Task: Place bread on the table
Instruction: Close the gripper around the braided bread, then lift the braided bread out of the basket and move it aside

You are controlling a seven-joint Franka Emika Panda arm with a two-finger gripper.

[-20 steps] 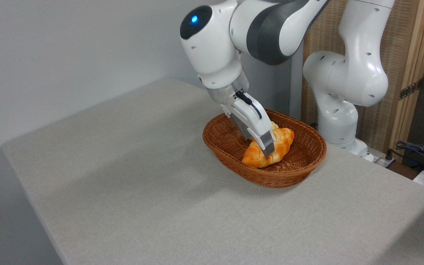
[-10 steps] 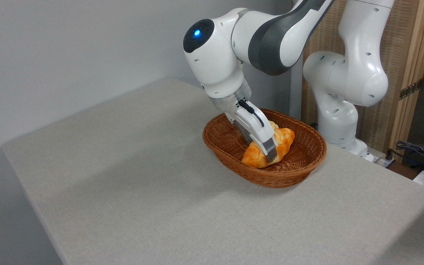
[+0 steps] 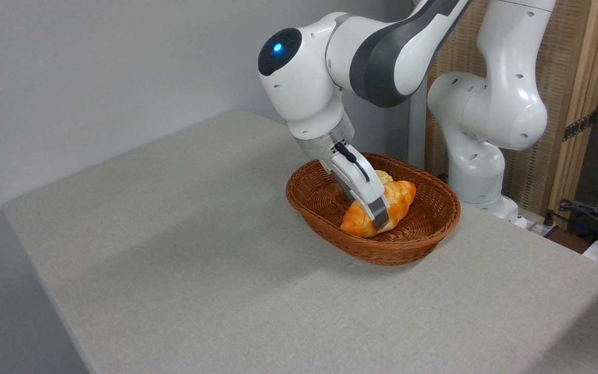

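Note:
The bread, a golden-orange braided loaf, lies in the brown wicker basket on the grey-beige table. My gripper reaches down into the basket at a slant and straddles the loaf's middle. The near finger lies pressed against the loaf's front side. The far finger is hidden behind the loaf. The bread still rests on the basket floor.
A small pale bun peeks out behind the gripper inside the basket. The arm's white base stands just behind the basket on the right. Cables lie past the table's far right edge. Open tabletop spreads left of and in front of the basket.
The wrist has dropped a little and tilted toward the basket while the fingertip stayed at the loaf. The bread has hardly shifted.

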